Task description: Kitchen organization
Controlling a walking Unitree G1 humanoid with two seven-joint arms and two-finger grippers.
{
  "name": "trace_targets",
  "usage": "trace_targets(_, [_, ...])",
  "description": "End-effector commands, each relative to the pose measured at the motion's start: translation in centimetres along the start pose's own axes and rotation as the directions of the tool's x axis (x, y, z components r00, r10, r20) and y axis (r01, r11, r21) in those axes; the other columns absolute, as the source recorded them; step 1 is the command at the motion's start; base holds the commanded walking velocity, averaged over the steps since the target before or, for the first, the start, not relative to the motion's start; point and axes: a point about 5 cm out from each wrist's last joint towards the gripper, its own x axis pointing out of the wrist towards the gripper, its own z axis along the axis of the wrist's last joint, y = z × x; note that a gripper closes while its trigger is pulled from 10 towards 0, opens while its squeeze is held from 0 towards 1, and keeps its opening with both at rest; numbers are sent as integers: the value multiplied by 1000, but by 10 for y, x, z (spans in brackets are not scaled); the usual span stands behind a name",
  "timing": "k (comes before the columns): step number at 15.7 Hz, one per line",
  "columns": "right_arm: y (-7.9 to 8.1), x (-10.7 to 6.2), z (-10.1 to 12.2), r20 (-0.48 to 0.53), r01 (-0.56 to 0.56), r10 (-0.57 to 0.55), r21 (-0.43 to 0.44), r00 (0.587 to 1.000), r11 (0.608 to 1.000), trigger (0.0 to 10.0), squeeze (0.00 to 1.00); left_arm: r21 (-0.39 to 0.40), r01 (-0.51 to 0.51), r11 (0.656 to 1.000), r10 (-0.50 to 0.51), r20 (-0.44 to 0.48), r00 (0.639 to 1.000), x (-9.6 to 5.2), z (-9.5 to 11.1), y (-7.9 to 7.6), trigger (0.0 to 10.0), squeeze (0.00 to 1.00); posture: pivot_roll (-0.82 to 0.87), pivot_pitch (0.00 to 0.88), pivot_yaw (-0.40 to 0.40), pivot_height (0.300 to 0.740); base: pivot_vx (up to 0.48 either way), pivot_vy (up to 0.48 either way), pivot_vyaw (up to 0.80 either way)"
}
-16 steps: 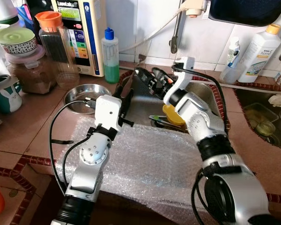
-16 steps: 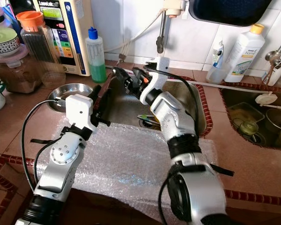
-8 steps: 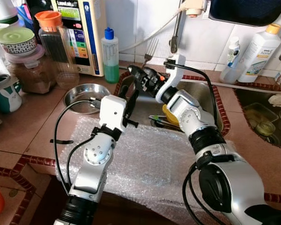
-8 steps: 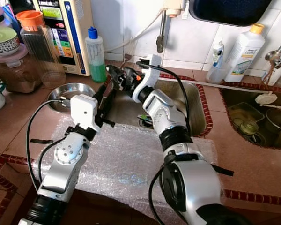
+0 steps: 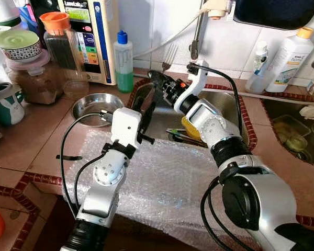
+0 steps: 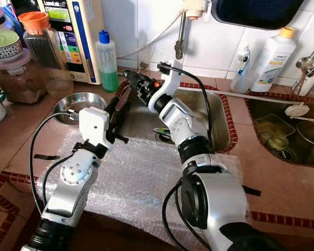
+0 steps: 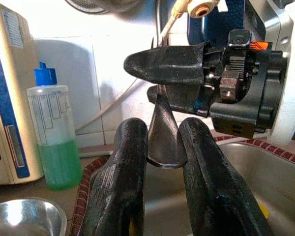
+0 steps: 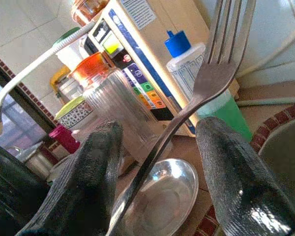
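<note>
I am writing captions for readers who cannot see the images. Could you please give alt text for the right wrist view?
A metal fork stands tines-up between the right gripper's two black fingers. Behind it are a blue-capped bottle of green liquid, a beige appliance with coloured buttons, an orange-lidded clear jar and a steel bowl on the counter.

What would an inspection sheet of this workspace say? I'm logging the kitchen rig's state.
Surface: bubble wrap over the tiled counter, before the steel sink.
Job's things: fork, upright, tines up.
Clutter: steel bowl, green-liquid bottle, jars at left; white detergent bottle at right.
Grippers: right gripper is open around the fork's shaft; left gripper at its handle end.
Cables: black cable loops above the counter.
Surroundings: white tiled wall; second basin holding dishes.
</note>
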Motion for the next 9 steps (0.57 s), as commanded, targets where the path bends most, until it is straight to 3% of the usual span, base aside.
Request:
trace_targets(1, [2,2,9,14,-6,6,27,1000,1000,0,0,14,10,1000,-10,23,1000,1,6,0,0,0,48,0,-47,740,0,0,0])
trace_targets(4, [-2,0,10,15,2,-3,62,1000,998,0,0,14,9,1000,-10,22,1000,1,5,-1,0,0,47,0,-50,740,0,0,0])
trace_targets(9, [4,-2,0,-62,-100,107,104,992,989,0,0,10,17,1000,-17,20,1000,1,4,-3,0,0,39,0,-47,740,0,0,0])
